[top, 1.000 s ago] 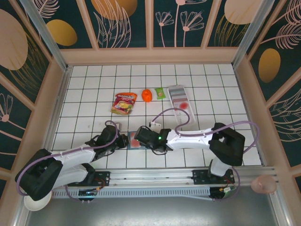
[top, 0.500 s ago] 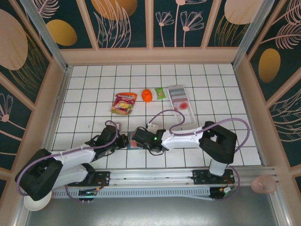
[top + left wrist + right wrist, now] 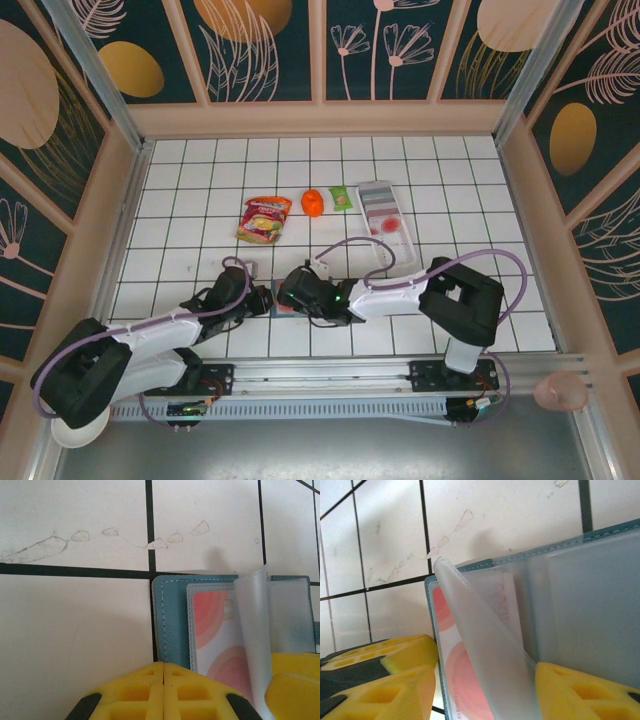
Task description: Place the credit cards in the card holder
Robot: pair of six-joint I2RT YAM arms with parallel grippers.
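The left gripper (image 3: pixel 164 672) was clenched tight, its two yellow pads (image 3: pixel 135 690) meeting along one seam with no gap. It sat over the near edge of the card holder (image 3: pixel 172 620); whether a bit of the cover was nipped between the pads I could not tell. The right gripper (image 3: pixel 485 672) stood part-way open, its yellow fingers (image 3: pixel 580 690) well apart and grasping nothing. A frosted leaf (image 3: pixel 485 645) of the holder rose tilted between them, its foot leaning against the finger on the right of that view.

From above, the two grippers met nose to nose near the front middle of the white tiled table (image 3: pixel 200 200), the holder almost hidden beneath them.

Well behind them, towards the back right, lay a long white tray (image 3: pixel 385 222) with pale pieces and a red mark in it, too small to make out. To its left was a red and yellow snack packet (image 3: pixel 265 218). Between the two lay an orange thing (image 3: pixel 313 203) and a small green packet (image 3: pixel 342 198), just beside each other.

The card holder was lying open and flat on the tiles, teal with pale stitching at its rim. One credit card (image 3: pixel 215 635), pale with pink-red rounds, lay flat inside it against the cover, just beside the lifted leaf. Whether it was fully in a pocket I could not tell.
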